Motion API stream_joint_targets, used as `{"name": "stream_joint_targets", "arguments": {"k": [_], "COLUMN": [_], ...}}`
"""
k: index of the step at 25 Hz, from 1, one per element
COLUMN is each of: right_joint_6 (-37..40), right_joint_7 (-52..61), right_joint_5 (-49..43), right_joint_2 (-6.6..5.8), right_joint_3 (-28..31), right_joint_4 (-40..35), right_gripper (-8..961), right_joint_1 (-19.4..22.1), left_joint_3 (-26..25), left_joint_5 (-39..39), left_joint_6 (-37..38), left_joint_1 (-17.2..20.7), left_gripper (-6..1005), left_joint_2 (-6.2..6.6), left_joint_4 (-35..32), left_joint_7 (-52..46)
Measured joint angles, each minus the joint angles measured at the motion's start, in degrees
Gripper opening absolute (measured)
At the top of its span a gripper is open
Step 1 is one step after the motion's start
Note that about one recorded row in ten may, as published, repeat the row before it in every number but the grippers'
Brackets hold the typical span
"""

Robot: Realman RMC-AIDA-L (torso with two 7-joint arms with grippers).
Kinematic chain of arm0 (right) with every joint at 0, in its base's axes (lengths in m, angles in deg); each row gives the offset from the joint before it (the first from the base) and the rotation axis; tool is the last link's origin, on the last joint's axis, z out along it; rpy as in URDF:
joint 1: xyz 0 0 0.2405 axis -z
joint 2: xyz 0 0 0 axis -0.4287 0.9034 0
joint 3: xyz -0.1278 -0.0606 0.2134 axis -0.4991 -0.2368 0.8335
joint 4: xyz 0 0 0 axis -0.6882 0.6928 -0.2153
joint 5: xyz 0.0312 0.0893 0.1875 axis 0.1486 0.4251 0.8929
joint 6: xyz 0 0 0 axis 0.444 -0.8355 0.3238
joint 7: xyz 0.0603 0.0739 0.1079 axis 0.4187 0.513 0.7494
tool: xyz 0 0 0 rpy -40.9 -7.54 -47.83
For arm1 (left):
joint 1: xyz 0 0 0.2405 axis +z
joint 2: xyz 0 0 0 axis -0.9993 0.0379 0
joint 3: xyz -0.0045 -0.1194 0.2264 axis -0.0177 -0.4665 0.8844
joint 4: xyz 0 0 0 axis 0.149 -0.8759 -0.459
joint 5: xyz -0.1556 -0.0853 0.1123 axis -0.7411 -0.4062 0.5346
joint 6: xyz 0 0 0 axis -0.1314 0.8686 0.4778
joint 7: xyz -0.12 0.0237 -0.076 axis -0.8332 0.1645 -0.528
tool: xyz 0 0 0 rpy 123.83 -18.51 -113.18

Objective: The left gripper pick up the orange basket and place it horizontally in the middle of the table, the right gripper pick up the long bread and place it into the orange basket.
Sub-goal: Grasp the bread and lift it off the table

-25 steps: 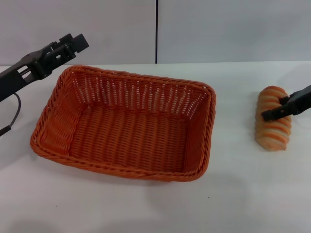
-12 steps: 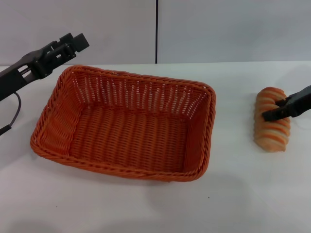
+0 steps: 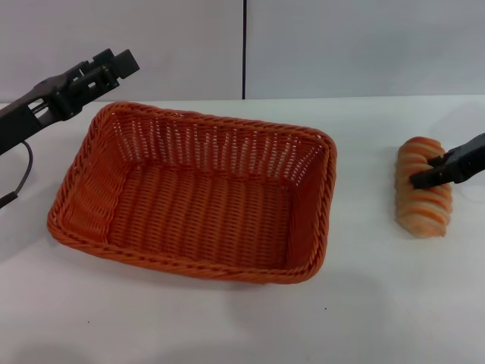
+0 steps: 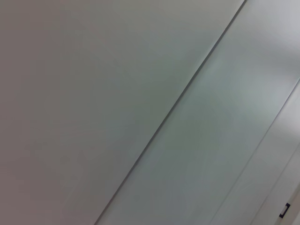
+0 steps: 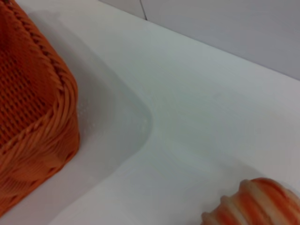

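Note:
The orange basket [image 3: 197, 201] lies lengthwise across the middle-left of the white table [image 3: 364, 303], open side up and empty. Its corner [image 5: 33, 122] also shows in the right wrist view. My left gripper [image 3: 110, 67] hangs above the table just off the basket's far left corner, clear of the rim. At the right, the long bread [image 3: 423, 211] lies on the table, one end [image 5: 255, 204] visible in the right wrist view. My right gripper [image 3: 426, 171] reaches in from the right edge and sits low over the loaf's middle, fingers apart around it.
A grey wall with a dark vertical seam [image 3: 244, 45] stands behind the table. A black cable [image 3: 23, 178] hangs from the left arm at the left edge. Bare tabletop [image 5: 187, 117] separates basket and bread.
The right gripper has closed partway on the loaf, and the loaf has shifted a little left. The left gripper has barely moved.

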Motion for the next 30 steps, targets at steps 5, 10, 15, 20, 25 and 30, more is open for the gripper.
{"name": "stream_joint_targets", "arguments": {"k": [5,10,15,20,25,30], "right_joint_6": [0.24,0.43,0.52,0.58,0.75,1.38], "right_joint_7": [-0.01,-0.02,-0.01,-0.01,0.04,0.04], "right_joint_5": [0.0,0.0,0.0,0.0,0.0,0.0], "right_joint_2": [0.0,0.0,0.03,0.11,0.17,0.18], "right_joint_3": [0.0,0.01,0.01,0.01,0.01,0.35], "right_joint_4": [0.0,0.0,-0.01,-0.01,0.0,-0.2], "right_gripper": [502,458,410,376,330,297], "right_joint_1": [0.0,0.06,0.28,0.53,0.64,0.64], "left_joint_3": [0.0,-0.01,-0.09,-0.09,-0.09,-0.09], "left_joint_5": [0.0,-0.01,-0.01,-0.01,-0.01,-0.01], "left_joint_6": [0.0,0.01,0.26,0.38,0.45,0.84], "left_joint_1": [-0.06,-0.25,-0.35,-0.33,-0.31,-0.31], "left_gripper": [819,819,819,819,819,819], "left_joint_2": [0.01,0.1,0.11,0.18,0.18,0.18], "left_joint_4": [-0.26,-0.41,-0.42,-0.44,-0.47,-0.53], "left_joint_7": [-0.07,-0.29,-0.35,-0.38,-0.42,-0.52]}}
